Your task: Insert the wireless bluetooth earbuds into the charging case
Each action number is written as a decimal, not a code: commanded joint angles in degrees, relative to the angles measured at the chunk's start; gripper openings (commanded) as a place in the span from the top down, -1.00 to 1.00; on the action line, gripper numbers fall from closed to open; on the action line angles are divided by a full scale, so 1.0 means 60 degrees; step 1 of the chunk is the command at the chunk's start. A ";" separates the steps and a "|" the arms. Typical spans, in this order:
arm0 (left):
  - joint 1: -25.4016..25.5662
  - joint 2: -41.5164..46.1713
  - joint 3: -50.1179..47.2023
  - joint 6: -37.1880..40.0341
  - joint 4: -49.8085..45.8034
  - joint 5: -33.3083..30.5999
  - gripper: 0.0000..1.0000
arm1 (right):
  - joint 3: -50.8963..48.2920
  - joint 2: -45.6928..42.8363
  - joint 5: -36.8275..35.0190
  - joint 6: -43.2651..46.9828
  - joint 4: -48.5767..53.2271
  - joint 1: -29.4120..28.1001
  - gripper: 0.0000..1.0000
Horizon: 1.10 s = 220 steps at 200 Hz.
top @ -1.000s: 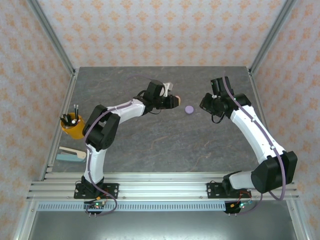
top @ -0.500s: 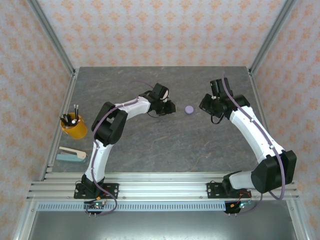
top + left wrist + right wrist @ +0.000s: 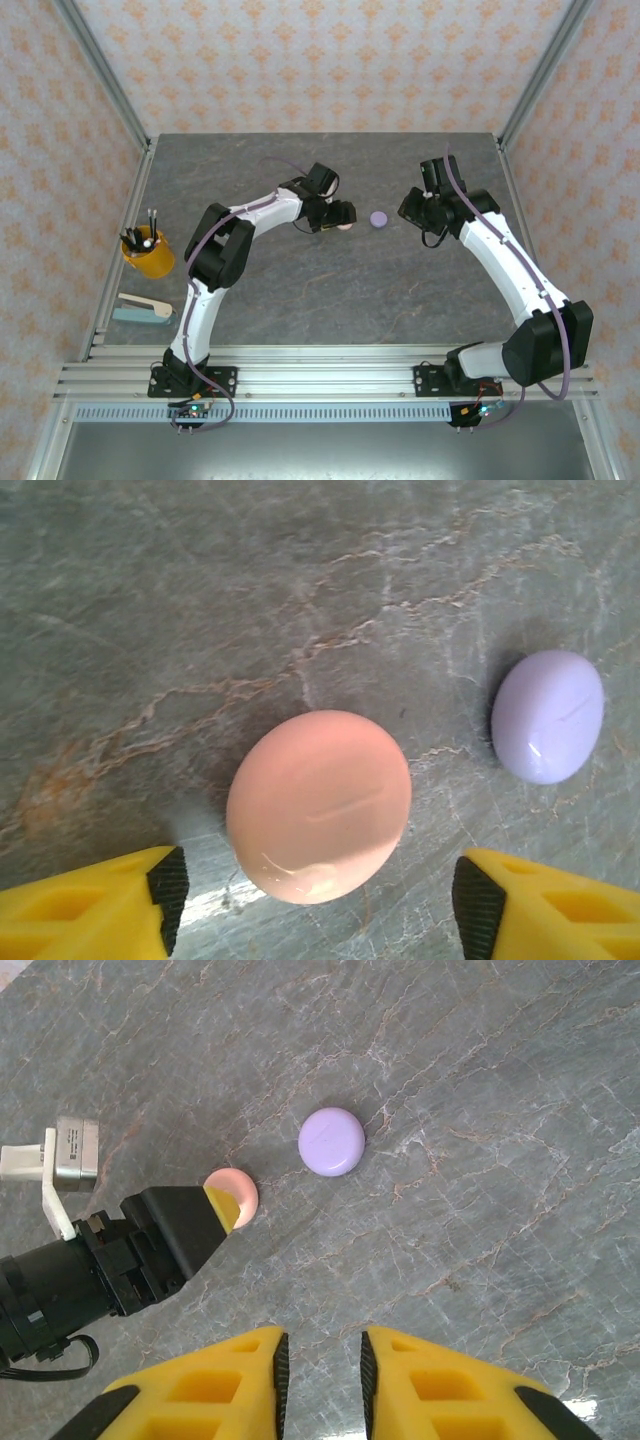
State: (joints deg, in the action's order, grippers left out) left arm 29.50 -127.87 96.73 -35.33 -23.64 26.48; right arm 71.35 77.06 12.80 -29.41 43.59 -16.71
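A closed round pink charging case (image 3: 318, 805) lies on the grey stone table, and a closed purple one (image 3: 548, 715) sits a little to its right. My left gripper (image 3: 318, 920) is open, its yellow fingers (image 3: 120, 905) standing either side of the pink case's near edge without touching it. From above, the left gripper (image 3: 342, 216) hangs over the pink case (image 3: 346, 227), with the purple case (image 3: 378, 218) beside it. My right gripper (image 3: 318, 1380), past the purple case (image 3: 331, 1141), has its fingers slightly parted and holds nothing. The earbuds are out of view.
A yellow cup of pens (image 3: 146, 252) and a teal and white stapler (image 3: 140, 308) sit at the table's left edge. Metal frame posts and patterned walls close in the table (image 3: 300, 290) on three sides.
My left wrist has turned and shifted slightly toward me, setting the pink case down on the table and opening its fingers to release it. The right arm and the purple case have stayed put.
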 commanded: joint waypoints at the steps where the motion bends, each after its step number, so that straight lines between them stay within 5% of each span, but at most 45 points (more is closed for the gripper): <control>1: -0.0200 0.0260 0.0199 0.0319 -0.0704 -0.0604 -0.99 | 0.0364 -0.0339 -0.0379 -0.0059 0.0057 0.0007 0.41; 22: -0.0519 0.0900 -0.0004 0.0586 -0.0922 -0.0956 -1.00 | 0.0484 -0.0458 -0.0568 -0.0022 0.0186 0.0004 0.21; 50: -0.0912 0.2143 -0.0281 0.1337 -0.1323 -0.1723 -1.00 | 0.0630 -0.0565 -0.1337 0.0065 0.0402 0.0007 -0.57; 54: -0.0970 0.2281 -0.0315 0.1450 -0.1403 -0.1879 -1.00 | 0.0662 -0.0578 -0.1459 0.0107 0.0439 0.0009 -0.84; 64: -0.1068 0.2829 -0.0366 0.1743 -0.1583 -0.2286 -1.00 | 0.0753 -0.0597 -0.1765 0.0201 0.0516 0.0037 -1.00; 117: -0.1269 0.6006 -0.2411 0.3564 -0.0197 -0.4825 -0.99 | 0.0779 -0.0758 -0.4840 0.0802 0.0106 0.0250 -1.00; 151: -0.1267 0.8259 -0.5497 0.5186 0.2891 -0.6229 -1.00 | -0.1304 -0.1622 -0.7237 0.1821 -0.3061 0.0513 -1.00; 220: -0.1948 1.0979 -0.9725 0.7108 0.5926 -0.6540 -1.00 | -0.5016 -0.0815 -0.7712 0.3814 -0.7537 0.1165 -1.00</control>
State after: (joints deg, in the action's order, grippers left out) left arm 20.21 -66.94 45.04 2.22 0.01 -9.52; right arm 48.01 68.53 -29.78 -11.44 12.21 -10.57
